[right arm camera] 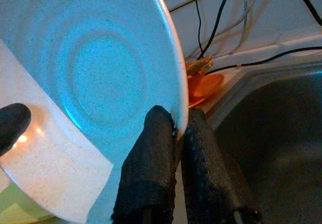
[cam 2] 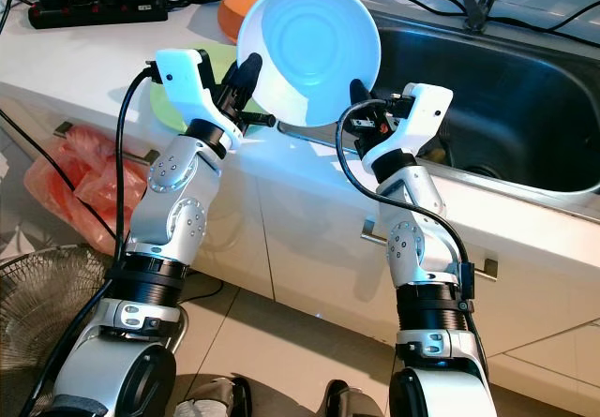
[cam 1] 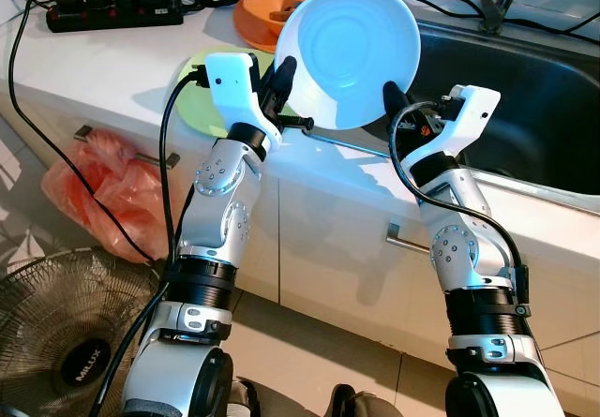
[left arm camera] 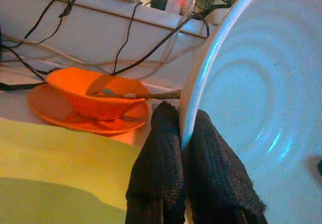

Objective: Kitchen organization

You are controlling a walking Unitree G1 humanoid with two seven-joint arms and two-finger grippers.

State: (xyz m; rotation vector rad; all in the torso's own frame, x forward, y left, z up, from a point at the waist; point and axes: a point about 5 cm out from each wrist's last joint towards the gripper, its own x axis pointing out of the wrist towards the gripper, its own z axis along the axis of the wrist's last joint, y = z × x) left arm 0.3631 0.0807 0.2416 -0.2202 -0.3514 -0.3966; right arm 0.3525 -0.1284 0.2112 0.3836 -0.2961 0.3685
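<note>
I hold a large pale blue bowl (cam 1: 352, 52) tilted up above the counter's front edge, its inside facing me. My left gripper (cam 1: 284, 78) is shut on the bowl's left rim; in the left wrist view its fingers (left arm camera: 161, 158) pinch the rim. My right gripper (cam 1: 392, 96) is shut on the lower right rim, its fingers (right arm camera: 151, 158) clamped on either side of the edge. An orange bowl (left arm camera: 95, 95) with a utensil in it sits on an orange plate (left arm camera: 60, 114) behind. A yellow-green plate (cam 1: 202, 103) lies on the counter under my left wrist.
A steel sink (cam 1: 525, 108) opens to the right of the bowl. A black power strip (cam 1: 112, 9) and cables lie at the back of the white counter (cam 1: 84, 70). An orange plastic bag (cam 1: 108, 192) and a floor fan (cam 1: 66, 342) stand below left.
</note>
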